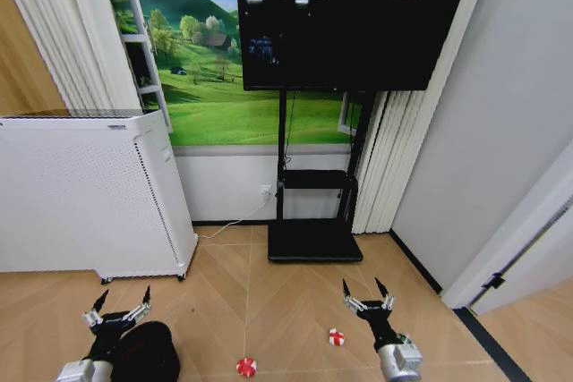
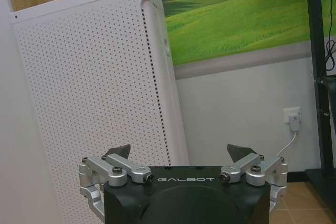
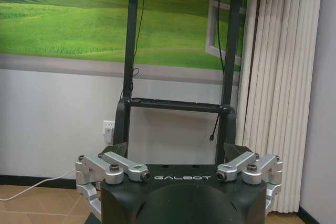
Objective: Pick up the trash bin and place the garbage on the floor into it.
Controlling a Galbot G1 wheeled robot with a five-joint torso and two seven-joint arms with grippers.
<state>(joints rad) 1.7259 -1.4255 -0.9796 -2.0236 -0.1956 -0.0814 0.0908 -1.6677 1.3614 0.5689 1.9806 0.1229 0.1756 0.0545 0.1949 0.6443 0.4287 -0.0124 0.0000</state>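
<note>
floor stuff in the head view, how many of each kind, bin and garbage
red-and-white lumps: 2
green-and-silver bottle: 1, mostly hidden behind the right gripper, at
trash bin: 1, by the left gripper
total: 4

Your left arm covers part of the round black mesh trash bin (image 1: 148, 352), which the frame's lower edge also cuts. A small green-and-silver bottle (image 1: 405, 340) peeks from behind your right arm.

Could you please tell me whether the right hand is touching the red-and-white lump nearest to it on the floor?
Apart. In the head view, the open right hand is held out above the floor, and bare planks separate it from the red-and-white lump.
</note>
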